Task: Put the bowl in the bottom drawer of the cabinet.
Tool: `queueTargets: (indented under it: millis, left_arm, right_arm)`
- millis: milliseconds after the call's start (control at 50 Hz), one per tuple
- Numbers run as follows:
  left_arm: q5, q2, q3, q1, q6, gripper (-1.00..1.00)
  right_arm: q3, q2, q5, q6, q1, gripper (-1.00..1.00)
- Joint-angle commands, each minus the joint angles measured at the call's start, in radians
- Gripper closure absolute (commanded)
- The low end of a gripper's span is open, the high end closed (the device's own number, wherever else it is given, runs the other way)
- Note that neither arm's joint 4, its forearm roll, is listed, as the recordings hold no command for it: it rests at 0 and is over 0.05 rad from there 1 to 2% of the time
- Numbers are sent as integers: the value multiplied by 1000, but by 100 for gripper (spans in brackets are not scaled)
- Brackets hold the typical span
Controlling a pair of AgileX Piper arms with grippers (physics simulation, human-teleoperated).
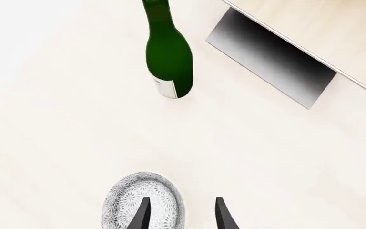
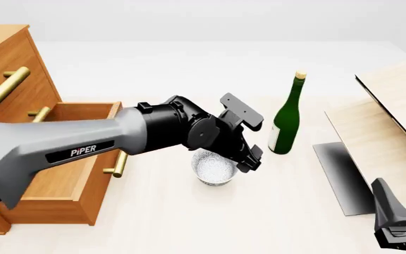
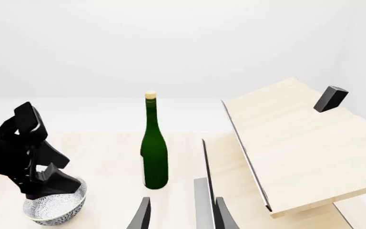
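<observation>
The left pincer [image 2: 249, 157] is reaching down over the bowl [image 2: 214, 169], which is sitting upright on the tabletop [image 2: 188, 222] near its middle, just beside the front of the pulled-out bottom drawer [image 2: 62, 180]. In the left wrist view the two dark fingertips [image 1: 143, 214] are standing apart, one over the inside of the speckled bowl [image 1: 143, 200] and the other outside its rim, so the pincer is straddling the wall with the jaws spread; whether either finger is touching the rim cannot be told. In the right wrist view the left pincer [image 3: 55, 183] is covering part of the far rim of the bowl [image 3: 55, 206].

The cabinet [image 2: 9, 69] is standing along the tabletop's left edge, and its bottom drawer is gaping open, with one brass bar handle [image 2: 118, 164] on the front facing the bowl.

A green bottle [image 2: 286, 119] is standing upright a little beyond and to the right of the bowl, apart from it. Pale wooden boards [image 2: 386, 121] are lying tilted at the tabletop's right edge, with a dark grey panel [image 2: 340, 177] beneath them.

The right pincer [image 2: 393, 219] is hanging low at the near right corner, well apart from the bowl. Its fingers [image 3: 143, 214] are showing in its own wrist view spread, with nothing between them.
</observation>
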Motion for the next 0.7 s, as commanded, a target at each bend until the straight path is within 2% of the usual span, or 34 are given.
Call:
queueTargets:
  millis: [20, 700]
  left_arm:
    - [-9, 19, 24, 6, -11, -100]
    - [-36, 102, 17, 31, -25, -100]
  right_arm:
    - [0, 0, 0, 0, 0, -100]
    - [0, 0, 0, 0, 0, -100]
